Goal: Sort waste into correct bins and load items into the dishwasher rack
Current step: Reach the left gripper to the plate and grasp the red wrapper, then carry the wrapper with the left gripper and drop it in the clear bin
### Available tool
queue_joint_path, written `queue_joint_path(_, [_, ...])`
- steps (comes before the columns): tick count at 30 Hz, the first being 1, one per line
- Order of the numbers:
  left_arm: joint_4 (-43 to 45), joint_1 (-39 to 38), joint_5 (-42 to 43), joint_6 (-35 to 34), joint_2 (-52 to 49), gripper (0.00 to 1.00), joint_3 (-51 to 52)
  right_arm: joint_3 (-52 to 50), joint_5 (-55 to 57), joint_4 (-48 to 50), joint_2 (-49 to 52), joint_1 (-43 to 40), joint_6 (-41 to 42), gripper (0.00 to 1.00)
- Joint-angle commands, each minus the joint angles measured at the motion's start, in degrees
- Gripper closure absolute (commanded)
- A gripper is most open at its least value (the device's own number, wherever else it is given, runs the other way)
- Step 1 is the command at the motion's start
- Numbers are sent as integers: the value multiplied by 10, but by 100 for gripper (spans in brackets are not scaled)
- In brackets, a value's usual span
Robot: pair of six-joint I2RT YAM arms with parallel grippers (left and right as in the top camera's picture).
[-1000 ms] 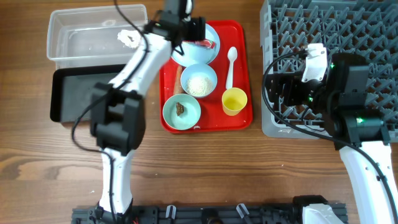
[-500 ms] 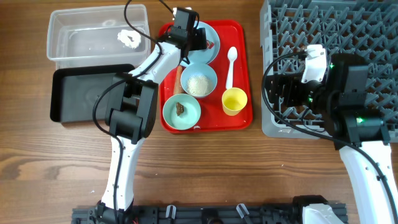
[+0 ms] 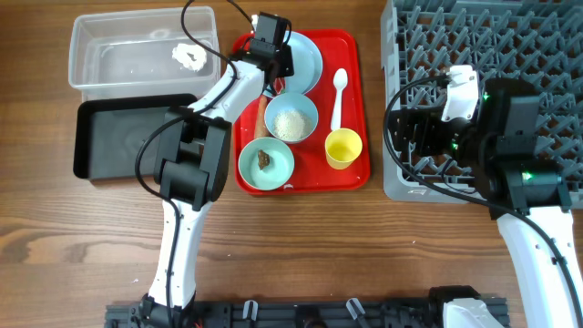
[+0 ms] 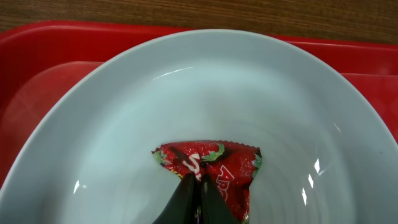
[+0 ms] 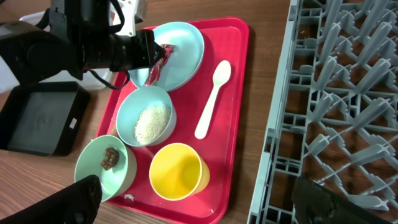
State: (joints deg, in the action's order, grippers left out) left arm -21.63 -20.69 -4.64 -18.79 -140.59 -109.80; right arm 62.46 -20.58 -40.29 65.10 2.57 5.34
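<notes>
My left gripper [image 4: 198, 186] is shut on the red wrapper [image 4: 227, 167], pinching its near edge inside the light-blue plate [image 4: 205, 93]. Overhead, that gripper [image 3: 277, 62] hangs over the plate [image 3: 308, 56] and hides the wrapper. The right wrist view shows the wrapper [image 5: 155, 70] at the left gripper's tip. On the tray stand a blue bowl of rice [image 3: 291, 118], a mint bowl with a brown lump [image 3: 265, 162], a yellow cup [image 3: 343, 148] and a white spoon [image 3: 337, 96]. My right gripper [image 5: 202, 202] is open and holds nothing, at the rack's [image 3: 483, 46] left edge.
A clear bin [image 3: 100, 44] at the back left holds a crumpled tissue [image 3: 189, 57]. The black bin [image 3: 118, 146] lies in front of it. An orange piece [image 3: 262, 111] lies on the red tray [image 3: 357, 55] beside the rice bowl.
The left gripper has come down over the plate and shut its jaws on the red wrapper. The right arm has not moved.
</notes>
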Motion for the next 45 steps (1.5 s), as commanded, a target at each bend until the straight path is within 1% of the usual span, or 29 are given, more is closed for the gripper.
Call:
queue_joint_path(1, [-16,7,-23,-1,23,96,3,16,-10,0,4,2,9,0])
queue_joint_path(6, [-45,30,-34,-9,130,96,3,16,-10,-1,4,2,9,0])
queue_joint_path(9, [-105,69,-36,-64,209,96,3,16,-10,0,4,2,9,0])
queue_joint_path(12, [-149,127,-38,-106,250,96,3,16,-10,0,4,2,8,0])
queue_joint_path(14, [-168,171,-54,-138,254,96,3,16,-10,0,4,2,8,0])
queue_joint_path(16, [-183,221,-76,-184,232,96,3,16,-10,2,4,2,8,0])
queue_joint_path(18, [-183,245,-76,-193,208,96,3,16,-10,2,4,2,9,0])
queue_joint_path(19, [-183,251,-76,-194,199,93,3,16,-10,3,4,2,9,0])
queue_joint_path(20, [-183,261,-76,-194,185,84,3,16,-10,3,4,2,9,0])
queue_joint_path(21, [-184,266,-76,-194,174,70,3,16,-10,3,4,2,8,0])
queue_joint_path(23, [-197,273,-74,-194,161,28,3,16,-10,3,4,2,9,0])
queue_joint_path(24, [-199,273,-74,-191,161,19,3,16,-10,3,4,2,9,0])
queue_joint_path(25, [-198,273,-74,-190,164,12,3,16,-10,4,4,2,8,0])
queue_joint_path(26, [-197,273,-74,-190,170,8,3,16,-10,4,4,2,9,0])
queue_joint_path(28, [-196,273,-73,-189,186,4,3,16,-10,3,4,2,8,0])
queue_joint_path(30, [-196,272,-37,-147,208,3,3,16,-10,3,4,2,9,0])
queue_joint_path(31, [-198,269,-2,-111,224,2,3,16,-10,3,4,2,8,0])
queue_joint_path(33, [-233,258,47,-65,263,2,3,16,-10,4,4,2,8,0])
queue_joint_path(35, [-297,240,48,-53,308,0,3,16,-10,3,4,2,9,0])
queue_joint_path(38, [-423,194,49,-28,367,1,3,16,-10,4,4,2,9,0])
queue_joint_path(41, [-485,145,53,7,368,1,3,16,-10,5,4,2,8,0])
queue_joint_path(43, [-506,109,53,33,362,1,17,16,-10,6,4,2,9,0])
queue_joint_path(44, [-509,87,56,43,362,2,35,16,-10,6,4,2,8,0])
queue_joint_path(45, [-511,61,67,47,362,6,59,16,-10,5,4,2,8,0])
